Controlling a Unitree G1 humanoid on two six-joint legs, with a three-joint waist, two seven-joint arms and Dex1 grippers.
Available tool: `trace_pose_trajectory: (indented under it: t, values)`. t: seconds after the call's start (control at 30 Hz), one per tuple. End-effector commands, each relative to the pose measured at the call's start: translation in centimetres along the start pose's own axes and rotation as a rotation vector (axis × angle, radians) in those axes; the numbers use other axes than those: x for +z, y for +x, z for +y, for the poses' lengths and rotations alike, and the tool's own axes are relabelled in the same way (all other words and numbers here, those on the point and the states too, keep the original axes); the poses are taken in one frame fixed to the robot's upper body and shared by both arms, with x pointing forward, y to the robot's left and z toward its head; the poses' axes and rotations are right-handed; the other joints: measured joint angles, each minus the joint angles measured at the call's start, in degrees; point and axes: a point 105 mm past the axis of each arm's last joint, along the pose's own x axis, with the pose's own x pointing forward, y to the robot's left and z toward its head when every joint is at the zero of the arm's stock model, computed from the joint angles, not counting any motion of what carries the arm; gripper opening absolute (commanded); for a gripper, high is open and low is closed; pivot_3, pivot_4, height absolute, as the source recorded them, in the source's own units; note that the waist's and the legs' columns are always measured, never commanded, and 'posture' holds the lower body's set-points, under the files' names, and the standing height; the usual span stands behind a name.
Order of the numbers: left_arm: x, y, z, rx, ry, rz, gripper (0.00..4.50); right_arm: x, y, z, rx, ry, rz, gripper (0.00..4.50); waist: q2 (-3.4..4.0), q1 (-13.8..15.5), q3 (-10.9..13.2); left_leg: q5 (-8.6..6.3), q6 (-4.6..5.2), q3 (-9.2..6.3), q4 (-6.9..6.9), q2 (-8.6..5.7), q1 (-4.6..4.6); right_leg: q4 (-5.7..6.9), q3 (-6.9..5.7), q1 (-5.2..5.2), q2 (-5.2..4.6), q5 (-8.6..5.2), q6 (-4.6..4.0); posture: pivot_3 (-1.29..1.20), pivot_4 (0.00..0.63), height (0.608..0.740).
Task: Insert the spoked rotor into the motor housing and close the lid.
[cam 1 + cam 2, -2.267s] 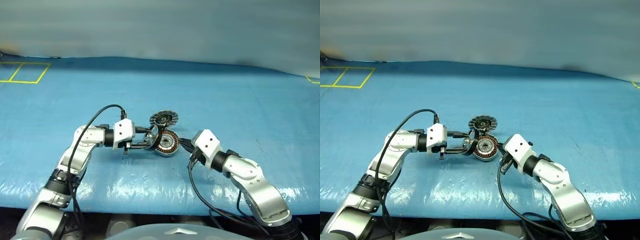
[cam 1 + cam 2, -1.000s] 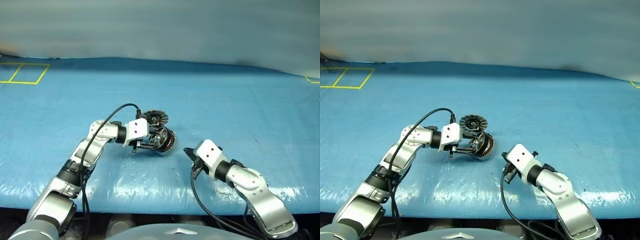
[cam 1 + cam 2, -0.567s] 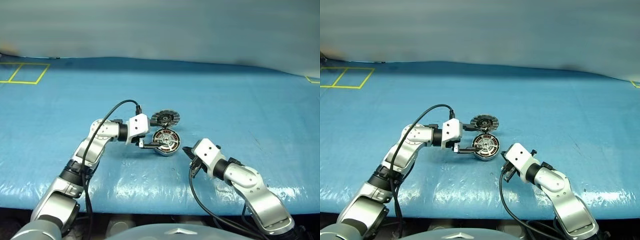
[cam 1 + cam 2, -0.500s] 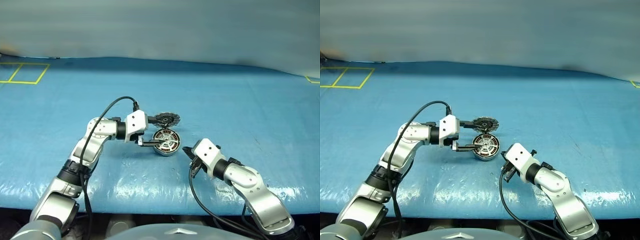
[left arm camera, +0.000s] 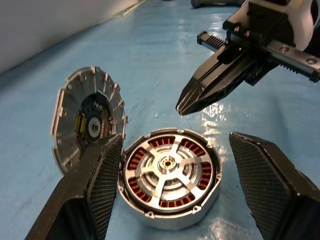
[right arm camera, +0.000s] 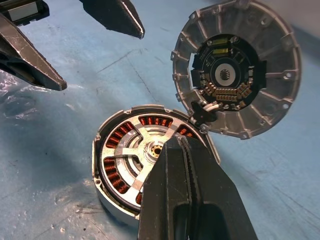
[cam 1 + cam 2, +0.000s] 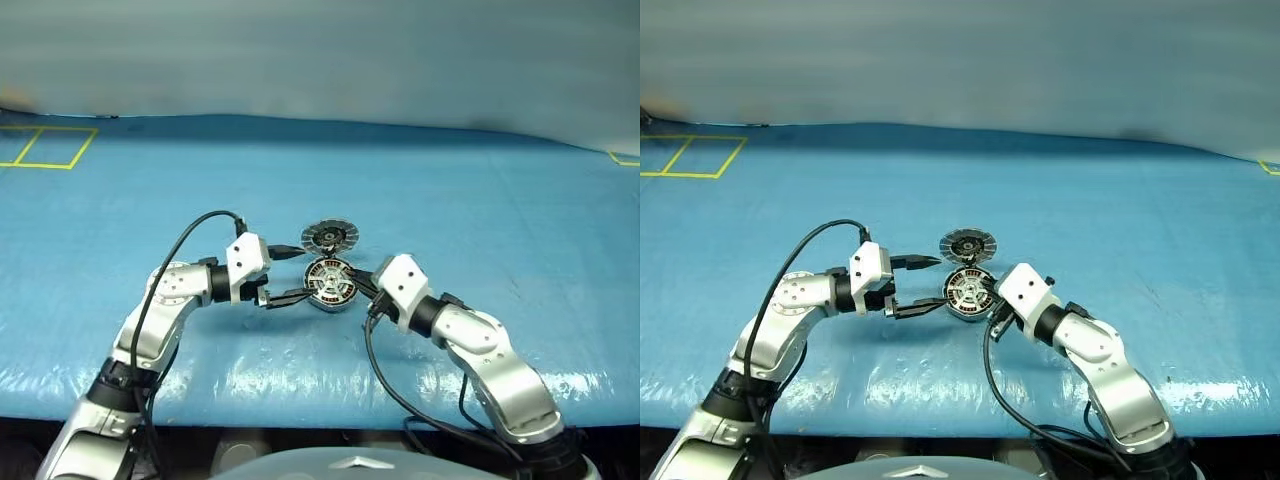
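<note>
The spoked rotor [image 5: 167,165] is already seated flat inside the motor housing [image 5: 200,197], which is parked on the blue table [image 7: 480,220]. The lid [image 6: 235,70] is propped at a tilt just behind it, touching the housing's rim. The left gripper [image 7: 290,274] is spread wide beside the housing, nothing held. The right gripper [image 5: 186,106] is clenched empty, tips over the rim.

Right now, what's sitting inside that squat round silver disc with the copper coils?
Inside the copper-wound silver housing lies a thin silver spoked ring, flat over its hub. The spokes cover part of the coils, and what lies beneath is hidden.
</note>
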Motion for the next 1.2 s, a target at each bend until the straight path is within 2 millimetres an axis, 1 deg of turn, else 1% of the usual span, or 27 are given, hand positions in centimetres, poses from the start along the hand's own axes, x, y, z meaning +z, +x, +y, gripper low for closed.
trace_pose_trajectory:
  t: [0.03, 0.13, 0.23, 0.33, 0.43, 0.57, 0.67, 0.8, 0.83, 0.9, 0.93, 1.0, 1.1, 1.17, 1.2]
  values:
    - [0.2, -0.8, 0.7, 0.105, -0.027, -0.031, 3.61, 1.3, 1.1, 0.3, 0.015, -0.009, -0.064, 0.0, 0.01, 0.1, 0.0, 0.0, 0.0, 0.0, -0.01, 0.0, -0.03, 0.0, 0.0, -0.04, 0.0, 0.0, 0.0, 0.0, 0.15, 0.74]
    - [-0.4, -1.4, 0.8, 0.165, -0.047, -0.024, 3.61, 1.2, 2.3, 0.6, 0.041, -0.008, -0.063, 0.0, 0.0, 0.0, 0.0, 0.0, 0.0, 0.01, 0.0, 0.0, -0.02, 0.0, 0.0, -0.02, -0.03, 0.0, 0.0, 0.0, 0.15, 0.74]
    - [-0.4, -1.8, 1.2, 0.231, -0.071, -0.048, 3.61, 1.2, 3.1, 0.4, 0.053, 0.005, -0.071, 0.0, 0.0, 0.0, 0.0, 0.0, 0.0, 0.02, 0.01, -0.01, 0.0, 0.0, 0.0, -0.01, -0.03, 0.01, 0.01, 0.0, 0.15, 0.74]
    - [-0.3, -2.0, 1.5, 0.256, -0.08, -0.058, 3.61, 1.0, 3.7, 0.2, 0.052, 0.001, -0.062, 0.0, 0.0, 0.1, 0.0, 0.0, -0.01, 0.0, 0.02, -0.01, -0.01, 0.0, -0.03, -0.01, -0.03, 0.01, 0.01, 0.0, 0.15, 0.74]
    - [-0.5, -2.2, 2.1, 0.304, -0.054, -0.039, 3.61, -0.2, 4.3, 0.4, 0.076, -0.01, -0.011, 0.0, 0.0, 0.1, 0.0, 0.0, -0.01, 0.01, 0.01, -0.02, -0.01, -0.01, -0.01, -0.01, -0.04, 0.02, 0.01, 0.0, 0.15, 0.74]
    - [0.1, -2.7, 3.5, 0.393, -0.087, -0.076, 3.61, -1.9, 4.2, 1.0, 0.108, -0.038, 0.059, 0.0, -0.01, 0.1, 0.0, 0.0, -0.01, 0.0, -0.02, -0.02, 0.0, -0.01, -0.02, -0.01, -0.04, 0.02, 0.0, 0.0, 0.15, 0.74]
    - [0.2, -2.7, 4.2, 0.416, -0.089, -0.074, 3.61, -2.3, 4.1, 1.2, 0.111, -0.057, 0.072, 0.0, -0.03, 0.1, 0.0, 0.0, -0.01, 0.0, -0.01, -0.02, 0.04, 0.0, -0.02, 0.04, -0.04, 0.02, 0.01, 0.0, 0.15, 0.74]
    - [0.8, -2.4, 5.9, 0.469, -0.079, -0.096, 3.61, -1.1, 4.2, 0.6, 0.057, -0.033, 0.012, 0.0, -0.05, 0.1, 0.0, 0.0, -0.01, 0.0, 0.01, -0.02, 0.08, 0.0, -0.03, 0.08, -0.03, 0.02, 0.02, 0.0, 0.15, 0.74]
    - [1.1, -2.2, 6.9, 0.494, -0.071, -0.105, 3.61, -0.3, 4.1, 0.4, 0.049, -0.018, -0.027, 0.0, -0.04, 0.1, 0.0, 0.01, -0.01, 0.0, 0.02, -0.02, 0.08, 0.0, -0.02, 0.08, -0.02, 0.03, 0.03, 0.0, 0.15, 0.74]
    - [1.6, -1.9, 8.1, 0.519, -0.057, -0.116, 3.61, 0.9, 3.8, 0.1, 0.043, 0.006, -0.08, 0.0, -0.05, 0.1, 0.0, 0.01, -0.02, 0.0, 0.05, -0.03, 0.05, 0.0, -0.02, 0.07, -0.02, 0.05, 0.07, 0.0, 0.15, 0.74]
    - [1.9, -1.7, 9.2, 0.543, -0.055, -0.126, 3.61, 1.5, 3.4, 0.0, 0.044, 0.015, -0.103, 0.0, -0.04, 0.1, 0.0, 0.02, -0.03, -0.01, 0.06, -0.04, 0.05, 0.0, -0.02, 0.08, -0.01, 0.06, 0.08, 0.0, 0.15, 0.74]
    - [2.6, -1.0, 10.5, 0.54, -0.061, -0.144, 3.61, 2.6, 2.5, 0.1, 0.063, 0.035, -0.136, 0.0, -0.04, 0.2, 0.0, 0.02, -0.03, -0.01, 0.06, -0.06, 0.01, 0.0, -0.02, 0.05, -0.02, 0.07, 0.09, 0.0, 0.15, 0.74]
    - [2.9, 0.5, 11.5, 0.493, -0.056, -0.139, 3.61, 3.5, 1.0, 0.2, 0.081, 0.027, -0.158, 0.0, -0.05, 0.2, 0.0, 0.01, -0.02, -0.05, 0.04, -0.1, -0.04, -0.07, -0.02, 0.04, -0.02, 0.08, 0.1, 0.0, 0.15, 0.74]
    - [2.9, 1.6, 11.9, 0.458, -0.047, -0.128, 3.24, 3.3, 0.3, 0.1, 0.066, 0.007, -0.138, 0.0, -0.04, 0.1, 0.0, 0.01, -0.01, -0.05, -0.01, -0.11, -0.05, -0.13, -0.02, 0.04, -0.02, 0.08, 0.1, 0.0, 0.15, 0.74]
    - [3.0, 2.2, 11.7, 0.424, -0.046, -0.132, 2.98, 3.1, -0.1, 0.0, 0.056, 0.001, -0.127, 0.0, -0.05, 0.1, 0.0, 0.01, -0.01, -0.04, -0.03, -0.11, -0.05, -0.14, -0.02, 0.03, -0.03, 0.08, 0.1, 0.0, 0.15, 0.74]
